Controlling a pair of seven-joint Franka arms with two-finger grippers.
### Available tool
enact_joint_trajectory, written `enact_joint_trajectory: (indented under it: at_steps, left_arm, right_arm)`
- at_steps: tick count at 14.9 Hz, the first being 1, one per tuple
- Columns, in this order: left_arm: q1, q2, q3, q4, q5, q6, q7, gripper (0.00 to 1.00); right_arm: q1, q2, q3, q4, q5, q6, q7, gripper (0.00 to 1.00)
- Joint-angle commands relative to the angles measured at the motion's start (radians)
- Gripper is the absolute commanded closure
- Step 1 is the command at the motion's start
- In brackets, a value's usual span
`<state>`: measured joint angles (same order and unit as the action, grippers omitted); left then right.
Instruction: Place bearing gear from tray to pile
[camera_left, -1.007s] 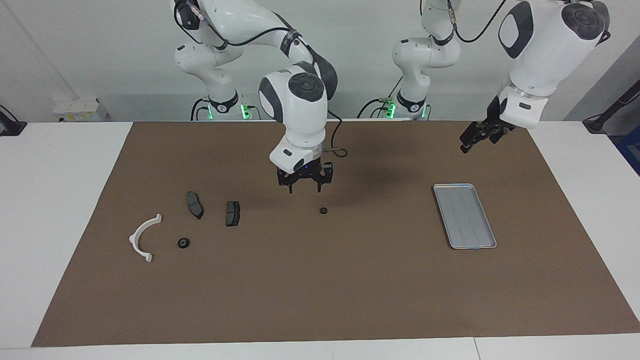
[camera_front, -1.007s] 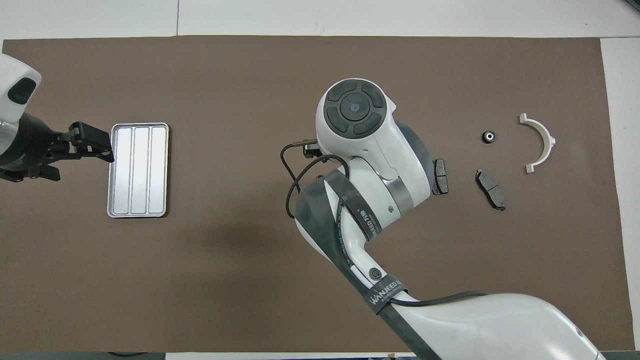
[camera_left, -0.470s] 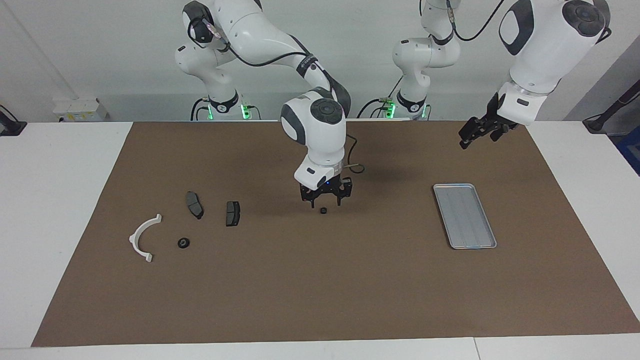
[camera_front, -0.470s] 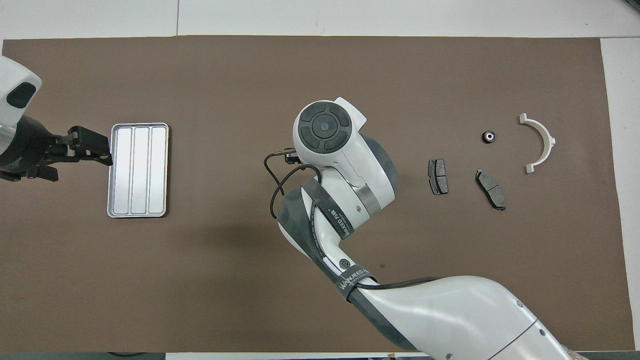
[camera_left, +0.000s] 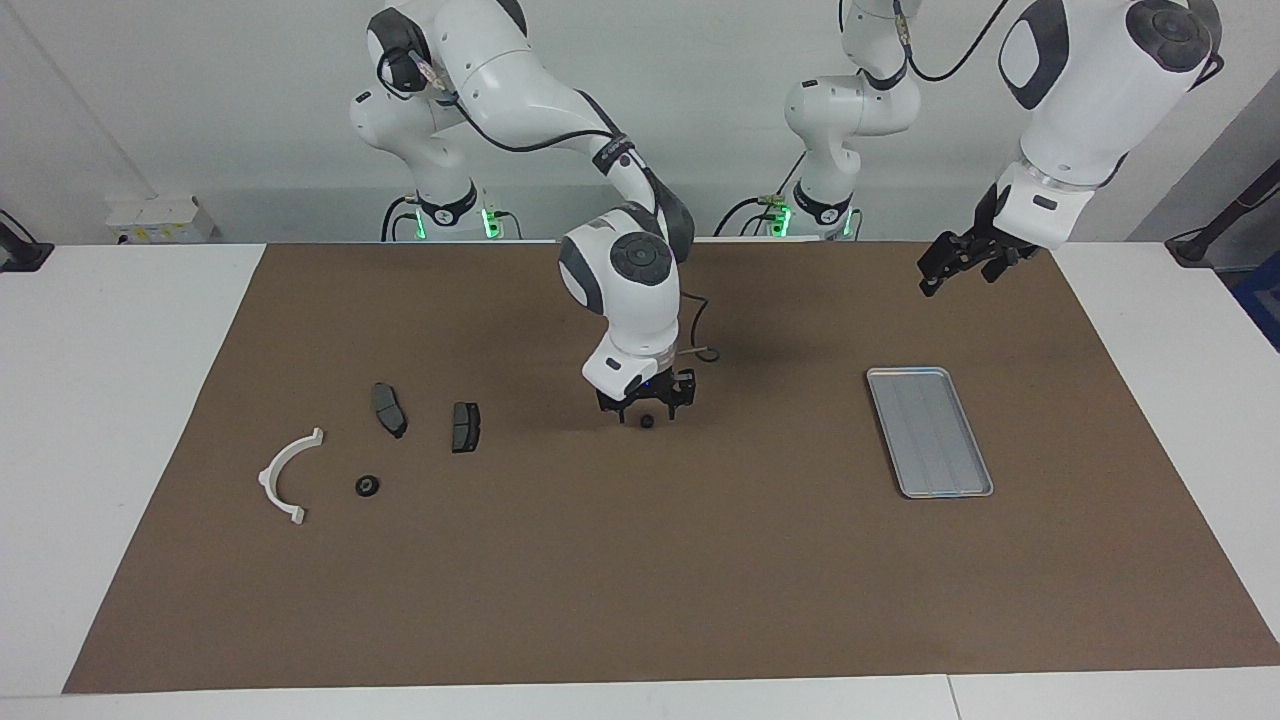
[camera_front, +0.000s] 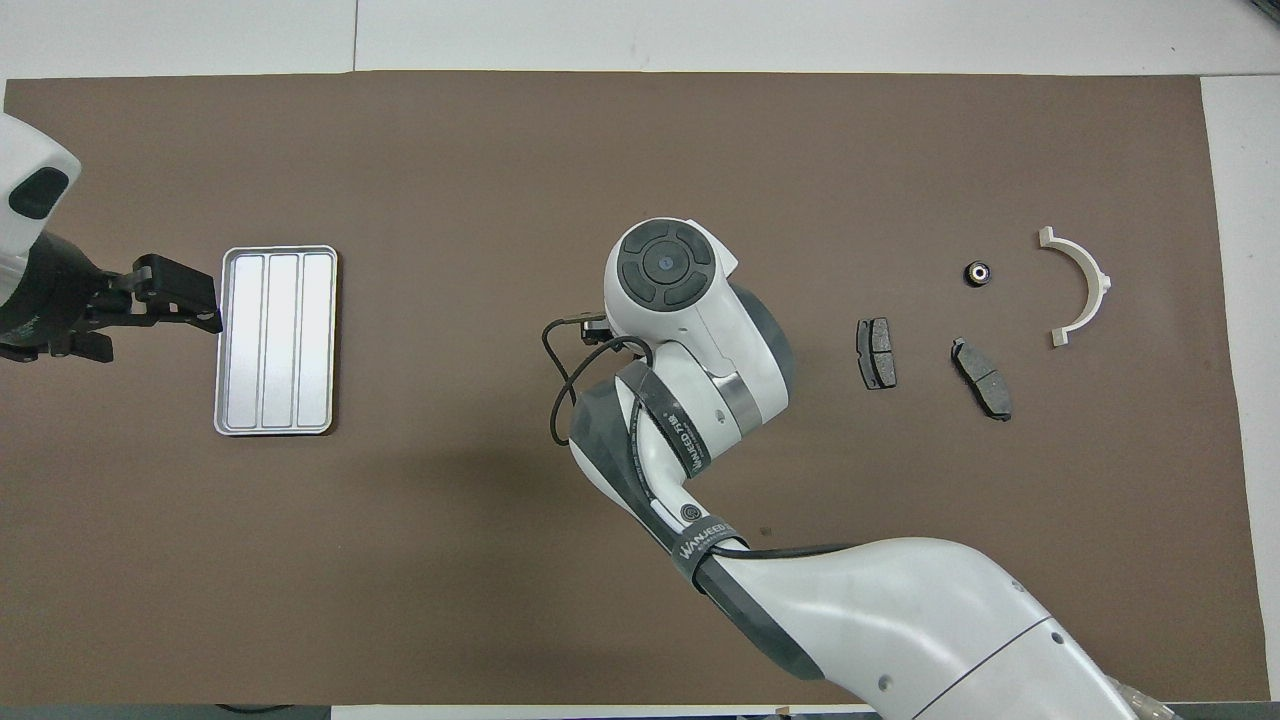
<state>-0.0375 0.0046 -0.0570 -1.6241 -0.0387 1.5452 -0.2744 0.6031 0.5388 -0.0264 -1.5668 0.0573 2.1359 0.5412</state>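
Observation:
A small black bearing gear (camera_left: 647, 421) lies on the brown mat about midway along the table. My right gripper (camera_left: 645, 413) is low over the mat, open, with a finger on each side of the gear. The overhead view hides that gear and the gripper under the right wrist (camera_front: 668, 270). The silver tray (camera_left: 930, 432) (camera_front: 277, 340) sits empty toward the left arm's end. The pile holds a white bracket (camera_left: 285, 475) (camera_front: 1085, 285), two dark pads (camera_left: 389, 409) (camera_left: 465, 426) and another bearing gear (camera_left: 367, 486) (camera_front: 977, 272). My left gripper (camera_left: 945, 268) (camera_front: 195, 303) hangs open beside the tray.
The brown mat (camera_left: 640, 580) covers most of the white table. The pads (camera_front: 877, 352) (camera_front: 982, 377) lie nearer to the robots than the bracket, between it and the right gripper.
The right gripper has moved toward the left arm's end and dropped to low over the bearing gear. The left gripper has stayed still.

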Motion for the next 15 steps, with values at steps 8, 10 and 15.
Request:
enact_joint_trajectory:
  at_steps: [8, 10, 15]
  left_arm:
    - [0.019, -0.020, -0.001, -0.019, -0.010, 0.001, 0.037, 0.00]
    - [0.019, -0.021, -0.001, -0.020, -0.010, 0.000, 0.037, 0.00]
    - [0.018, -0.021, -0.003, -0.020, -0.009, -0.004, 0.028, 0.00]
  right_arm:
    - [-0.008, -0.013, 0.009, -0.082, 0.049, 0.087, -0.035, 0.22]
    - [-0.005, -0.010, 0.009, -0.093, 0.050, 0.105, -0.035, 0.22]
    - [-0.002, -0.002, 0.009, -0.107, 0.052, 0.125, -0.036, 0.23]
